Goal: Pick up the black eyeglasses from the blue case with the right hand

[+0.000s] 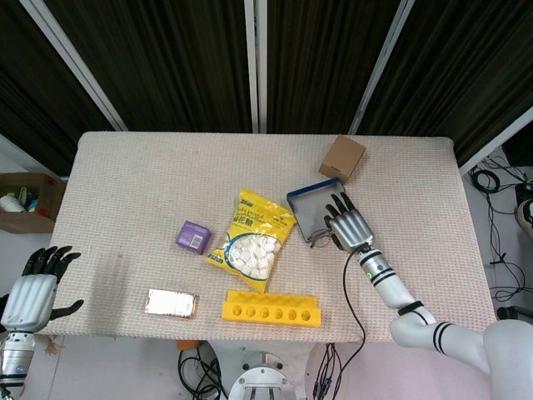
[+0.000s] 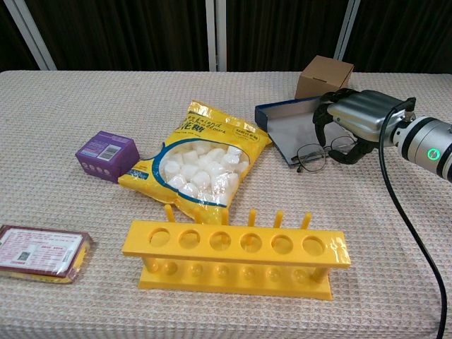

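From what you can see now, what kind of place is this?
Probably a robot test lab: a cloth-covered table before dark curtains, unrelated items like a yellow tube rack, and loose cables on the floor.
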Controlling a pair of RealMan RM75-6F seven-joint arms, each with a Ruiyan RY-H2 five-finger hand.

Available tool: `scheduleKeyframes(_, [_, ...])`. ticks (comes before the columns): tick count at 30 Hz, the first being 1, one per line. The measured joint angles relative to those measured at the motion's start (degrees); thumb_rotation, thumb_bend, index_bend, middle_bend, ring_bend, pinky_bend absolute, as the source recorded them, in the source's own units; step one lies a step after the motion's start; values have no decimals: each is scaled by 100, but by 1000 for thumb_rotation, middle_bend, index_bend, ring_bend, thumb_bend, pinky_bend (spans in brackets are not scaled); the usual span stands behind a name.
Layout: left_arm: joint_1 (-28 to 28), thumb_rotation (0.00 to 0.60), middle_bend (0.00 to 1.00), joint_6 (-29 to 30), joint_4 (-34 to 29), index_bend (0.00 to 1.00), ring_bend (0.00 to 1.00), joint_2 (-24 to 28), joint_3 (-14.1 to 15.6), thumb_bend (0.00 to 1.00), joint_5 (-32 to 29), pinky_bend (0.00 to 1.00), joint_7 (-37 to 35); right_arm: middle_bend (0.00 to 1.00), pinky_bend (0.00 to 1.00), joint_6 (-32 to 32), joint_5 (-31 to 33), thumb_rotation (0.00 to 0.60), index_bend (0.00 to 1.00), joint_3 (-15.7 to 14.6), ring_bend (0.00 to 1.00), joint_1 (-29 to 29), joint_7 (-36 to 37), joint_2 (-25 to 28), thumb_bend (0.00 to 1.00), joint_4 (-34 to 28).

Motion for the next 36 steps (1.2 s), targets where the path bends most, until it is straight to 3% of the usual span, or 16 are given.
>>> scheduleKeyframes(16, [29, 600, 120, 16, 25, 203, 78, -4, 11, 32, -2, 95, -27, 296, 0, 115, -176, 600, 704, 25, 0, 20, 134, -58, 491, 90])
scheduleKeyframes(28, [65, 600, 120, 82, 13, 203, 79, -12, 24, 32, 51, 96, -28, 301, 0, 298, -580, 600, 708, -197, 0, -106, 277, 886, 498, -1494])
scheduleKeyframes(36, [108, 600, 120, 150, 5, 203, 78, -8, 38, 32, 82, 96, -32, 300, 0, -30, -410, 600, 698, -315, 0, -129, 306, 1183, 498, -2500])
